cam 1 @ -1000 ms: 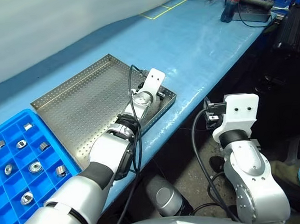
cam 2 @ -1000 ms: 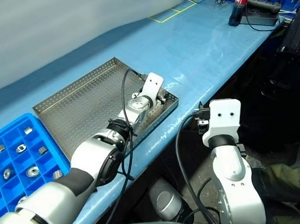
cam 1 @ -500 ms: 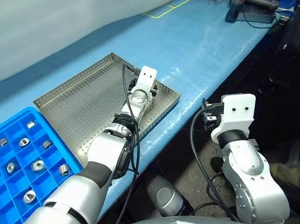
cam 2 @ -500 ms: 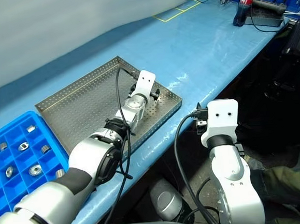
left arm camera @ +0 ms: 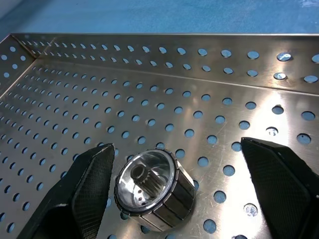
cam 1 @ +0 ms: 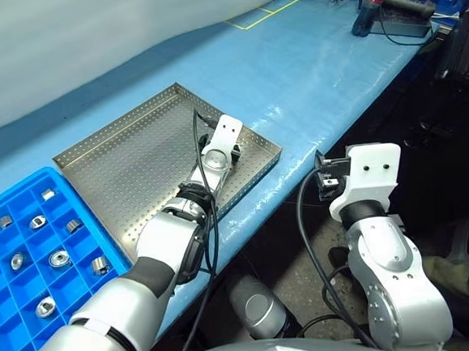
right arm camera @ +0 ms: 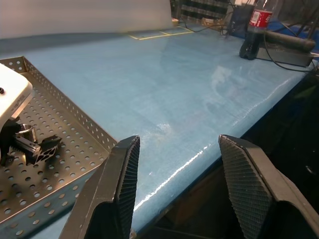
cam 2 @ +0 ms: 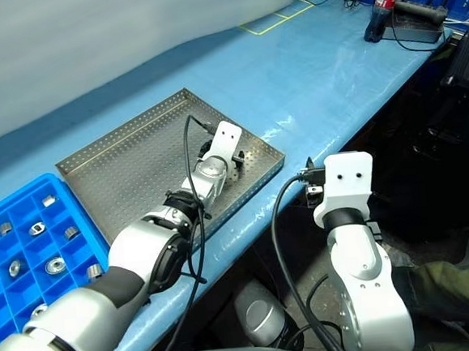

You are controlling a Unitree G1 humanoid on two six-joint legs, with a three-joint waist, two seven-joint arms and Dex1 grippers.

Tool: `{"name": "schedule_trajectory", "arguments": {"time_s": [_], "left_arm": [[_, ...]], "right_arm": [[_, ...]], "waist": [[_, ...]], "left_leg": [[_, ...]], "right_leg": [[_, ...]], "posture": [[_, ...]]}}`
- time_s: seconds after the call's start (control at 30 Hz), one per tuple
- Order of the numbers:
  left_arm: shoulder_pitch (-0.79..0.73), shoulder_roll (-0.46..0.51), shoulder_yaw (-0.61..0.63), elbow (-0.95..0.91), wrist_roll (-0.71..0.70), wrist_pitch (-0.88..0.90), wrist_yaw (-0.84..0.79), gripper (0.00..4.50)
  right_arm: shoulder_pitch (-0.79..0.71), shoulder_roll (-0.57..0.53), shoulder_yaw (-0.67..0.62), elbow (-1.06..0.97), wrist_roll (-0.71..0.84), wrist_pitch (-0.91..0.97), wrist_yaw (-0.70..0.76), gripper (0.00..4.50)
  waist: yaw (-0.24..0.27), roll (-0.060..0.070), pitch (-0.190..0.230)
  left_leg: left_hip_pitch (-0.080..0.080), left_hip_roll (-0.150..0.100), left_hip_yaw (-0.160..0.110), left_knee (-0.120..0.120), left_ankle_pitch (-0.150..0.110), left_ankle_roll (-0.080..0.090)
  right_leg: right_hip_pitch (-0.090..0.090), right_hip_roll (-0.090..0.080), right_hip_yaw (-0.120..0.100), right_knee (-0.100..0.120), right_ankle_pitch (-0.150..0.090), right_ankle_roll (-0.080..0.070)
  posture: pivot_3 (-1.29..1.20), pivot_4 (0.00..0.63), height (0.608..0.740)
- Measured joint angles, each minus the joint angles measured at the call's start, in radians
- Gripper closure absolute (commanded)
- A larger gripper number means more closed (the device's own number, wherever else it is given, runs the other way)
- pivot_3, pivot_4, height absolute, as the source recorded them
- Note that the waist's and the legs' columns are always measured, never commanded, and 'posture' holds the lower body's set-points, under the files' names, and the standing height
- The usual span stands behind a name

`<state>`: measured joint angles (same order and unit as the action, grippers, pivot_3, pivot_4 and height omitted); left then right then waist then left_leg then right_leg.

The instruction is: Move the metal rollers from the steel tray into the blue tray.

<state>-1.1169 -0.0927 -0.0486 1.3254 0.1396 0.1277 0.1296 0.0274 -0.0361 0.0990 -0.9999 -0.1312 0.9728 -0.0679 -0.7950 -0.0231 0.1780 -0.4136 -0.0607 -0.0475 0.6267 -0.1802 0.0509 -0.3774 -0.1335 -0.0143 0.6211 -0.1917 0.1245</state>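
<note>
Left gripper [left arm camera: 174,189] low over the steel tray [cam 1: 120,164], near the tray's right corner by the table's front edge. Its jaws are spread wide and straddle one roller [left arm camera: 153,189], which stands on end on the perforated floor, close to one finger [left arm camera: 92,181] and well apart from the other; nothing is pinched yet. The wide spread probably gives clearance for the fingers to drop on either side of the roller before closing. The blue tray [cam 1: 2,324] sits at the steel tray's left edge, several of its compartments already holding rollers [cam 1: 58,258], so a lifted piece has a short way to travel. Right gripper [right arm camera: 177,184] hangs off the table's front edge, jaws partly open and empty, presumably parked clear of the working arm.
</note>
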Motion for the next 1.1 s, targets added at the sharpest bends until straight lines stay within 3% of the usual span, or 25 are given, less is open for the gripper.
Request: {"name": "schedule_trajectory", "arguments": {"time_s": [0.2,0.7,0.83,1.1], "left_arm": [[0.003,-0.003,0.007,-0.003,-0.003,0.012,-0.025,1.94],[0.004,0.017,0.077,-0.009,-0.052,0.000,-0.071,1.94],[0.010,0.024,0.087,-0.009,-0.068,-0.013,-0.107,2.78],[0.012,0.052,0.185,-0.025,-0.166,-0.036,-0.177,2.78]], "right_arm": [[-0.005,0.004,-0.001,0.006,0.002,0.000,0.002,1.80],[-0.017,-0.009,0.009,0.071,0.019,-0.006,0.034,1.80],[-0.038,-0.009,0.012,0.098,0.021,-0.013,0.043,1.80],[-0.049,-0.007,0.022,0.161,0.064,-0.048,0.093,1.80]], "waist": [[0.005,0.000,0.000],[0.036,0.000,0.000],[0.073,0.000,0.000],[0.131,0.000,0.000]], "left_leg": [[0.000,0.001,0.000,0.000,0.000,0.000],[-0.001,0.000,0.001,-0.006,0.000,0.001],[-0.001,0.000,0.001,-0.006,0.000,0.001],[-0.005,0.000,0.002,-0.009,0.000,0.001]], "right_leg": [[0.000,-0.001,0.000,-0.001,0.000,0.000],[0.000,0.001,0.000,-0.010,0.002,0.004],[-0.001,0.001,0.000,-0.010,0.002,0.004],[-0.006,0.001,0.000,-0.011,0.002,0.004]], "posture": [[-0.69,0.150,0.740],[-0.63,0.150,0.740],[-0.62,0.150,0.740],[-0.56,0.150,0.740]]}}
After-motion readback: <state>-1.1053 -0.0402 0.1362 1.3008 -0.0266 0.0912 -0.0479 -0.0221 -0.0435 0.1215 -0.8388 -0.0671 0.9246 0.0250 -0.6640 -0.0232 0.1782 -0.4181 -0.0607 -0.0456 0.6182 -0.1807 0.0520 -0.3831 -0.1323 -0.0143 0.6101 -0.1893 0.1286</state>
